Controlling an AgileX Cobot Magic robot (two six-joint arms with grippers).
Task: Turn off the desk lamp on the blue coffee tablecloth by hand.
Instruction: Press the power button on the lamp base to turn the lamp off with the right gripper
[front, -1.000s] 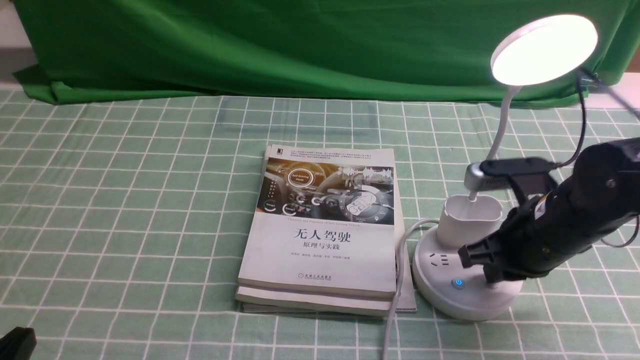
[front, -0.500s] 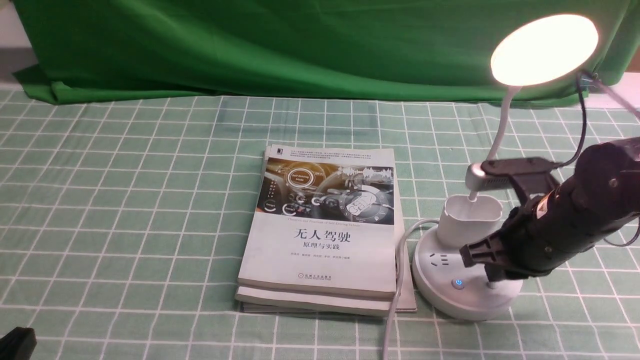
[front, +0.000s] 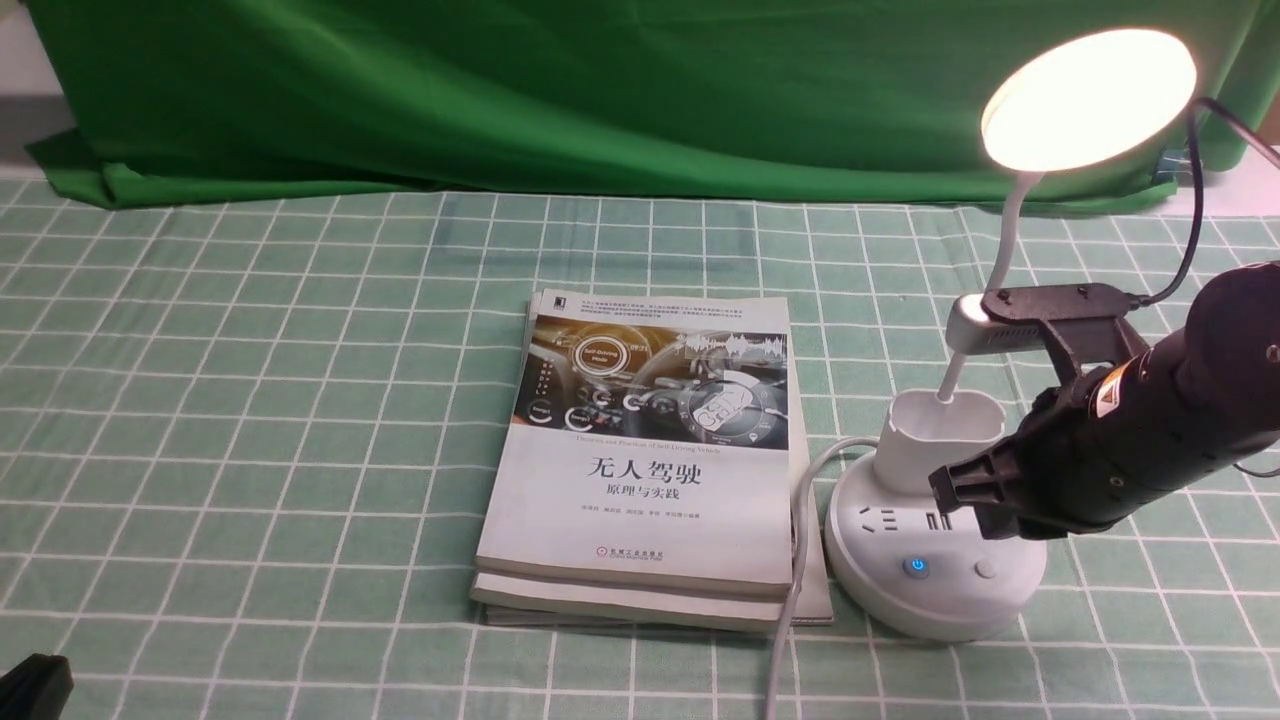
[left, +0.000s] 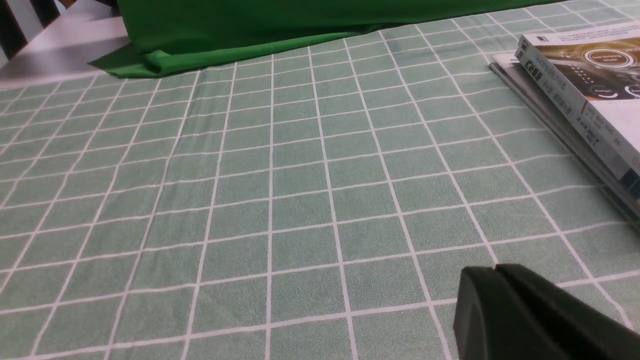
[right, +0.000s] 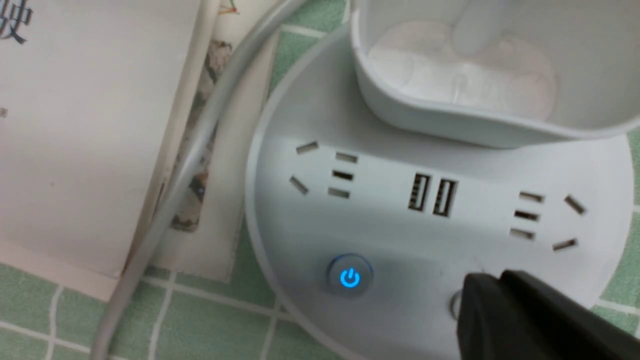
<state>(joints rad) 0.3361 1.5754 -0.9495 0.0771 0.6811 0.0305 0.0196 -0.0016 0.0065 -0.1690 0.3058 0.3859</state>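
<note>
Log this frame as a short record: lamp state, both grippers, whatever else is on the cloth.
desk lamp: lit, on the blue coffee tablecloth
power button: glowing blue
right gripper: shut, above the base near the plain button, seemingly not touching
left gripper: shut, well above the cloth
books: stacked, left of the base
task: not yet done

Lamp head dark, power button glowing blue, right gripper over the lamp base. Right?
No: the front view shows the desk lamp head lit, not dark. The power button glows blue and the right gripper is over the base.
</note>
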